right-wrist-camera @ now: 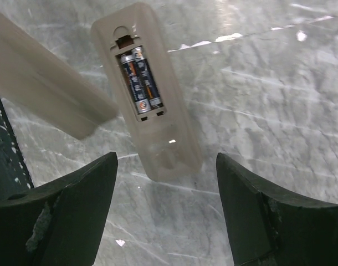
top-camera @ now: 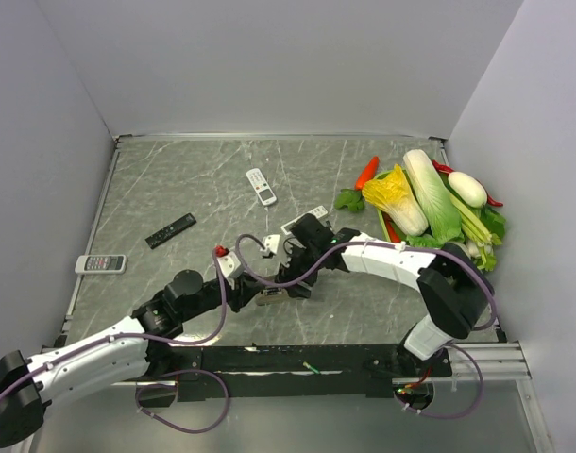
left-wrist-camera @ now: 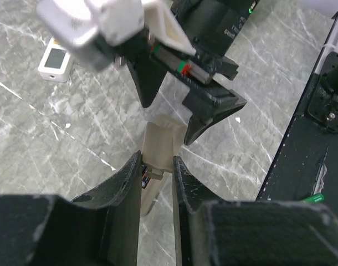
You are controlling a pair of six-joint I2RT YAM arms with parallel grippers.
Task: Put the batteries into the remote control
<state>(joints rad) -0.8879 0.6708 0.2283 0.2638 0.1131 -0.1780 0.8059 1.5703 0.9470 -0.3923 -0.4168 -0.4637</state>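
The remote control shows its grey-beige back in the right wrist view. Its bay is uncovered and holds two dark batteries side by side. My left gripper is shut on a grey-beige piece, one finger on each side of it, well above the table. The right gripper hangs open just above the remote's lower end, touching nothing. In the top view both grippers, left and right, meet at the table's middle. A green battery lies on the black base rail.
A slim white remote, a black remote and a small pale remote lie farther out. Toy vegetables are piled at the right edge. A blurred pale bar crosses the right wrist view's left side; I cannot tell what it is.
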